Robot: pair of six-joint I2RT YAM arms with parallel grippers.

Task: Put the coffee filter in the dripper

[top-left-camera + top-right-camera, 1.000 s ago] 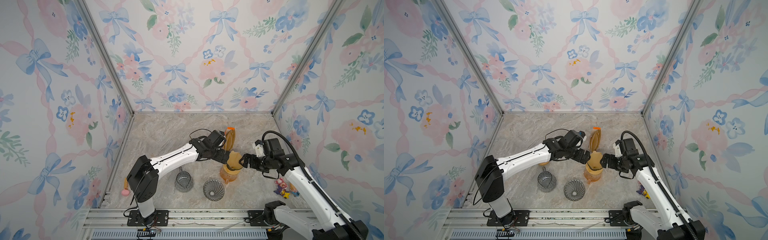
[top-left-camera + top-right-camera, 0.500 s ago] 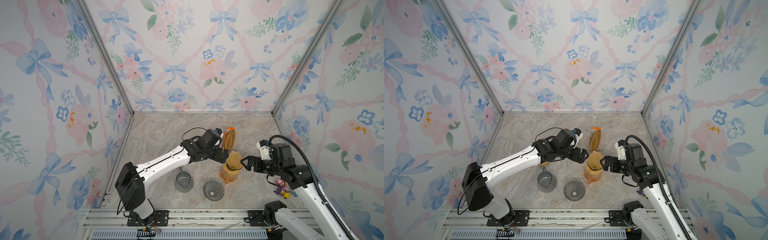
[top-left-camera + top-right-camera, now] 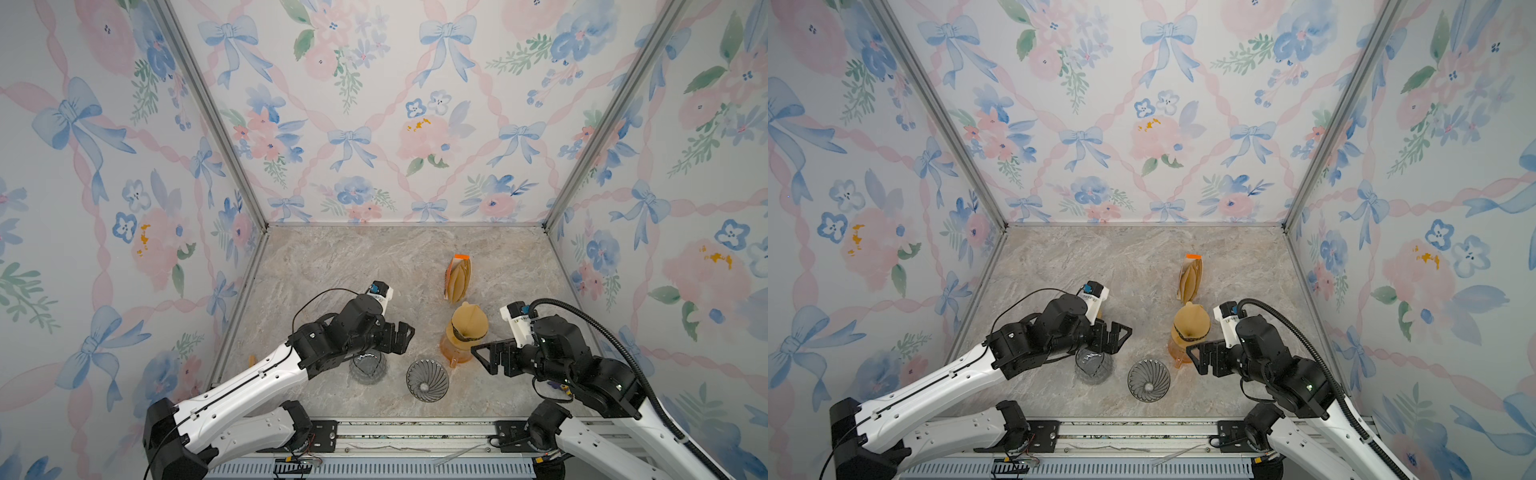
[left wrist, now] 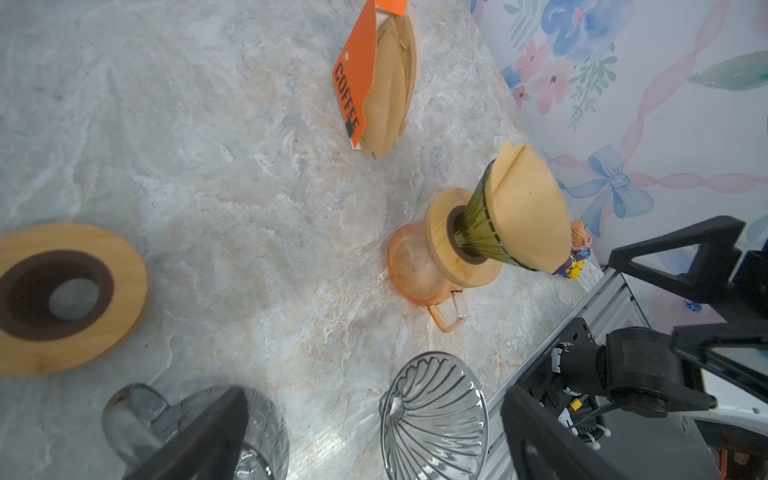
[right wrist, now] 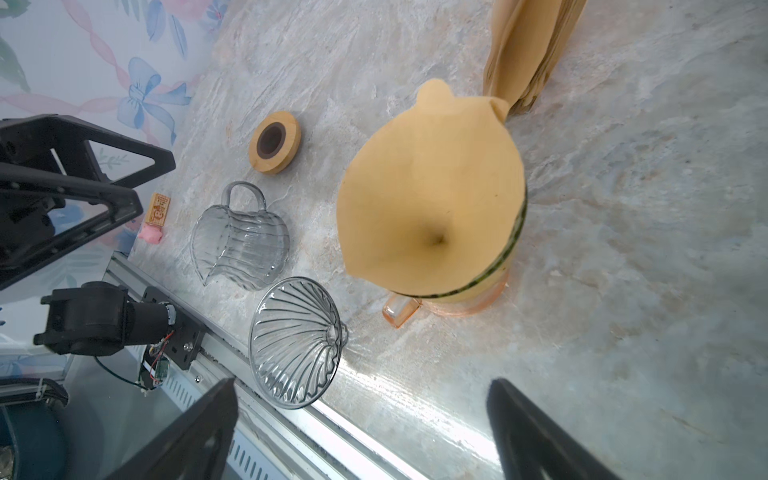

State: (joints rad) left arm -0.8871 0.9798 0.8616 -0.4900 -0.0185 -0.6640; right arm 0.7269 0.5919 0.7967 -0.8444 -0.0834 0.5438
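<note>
The tan paper coffee filter (image 3: 468, 319) (image 3: 1191, 319) stands open as a cone inside the green ribbed dripper (image 4: 482, 224) (image 5: 517, 230). The dripper rests in a wooden collar on an orange glass carafe (image 3: 455, 353). The filter (image 4: 530, 208) (image 5: 428, 208) is free of both grippers. My left gripper (image 3: 401, 336) (image 3: 1119, 334) (image 4: 372, 392) is open and empty, well to the left of the carafe. My right gripper (image 3: 484, 357) (image 3: 1198, 359) (image 5: 362, 382) is open and empty, just front-right of the carafe.
A clear glass dripper (image 3: 427, 379) (image 5: 297, 340) stands upright near the front rail. Beside it is a clear glass pitcher (image 3: 368, 365) (image 5: 239, 237). A pack of filters (image 3: 457, 277) stands behind the carafe. A wooden ring (image 4: 70, 297) and small toys (image 5: 154, 216) lie around.
Both grippers have drawn back from the filter, the left one to the left and the right one toward the front right. The filter stays in the dripper.
</note>
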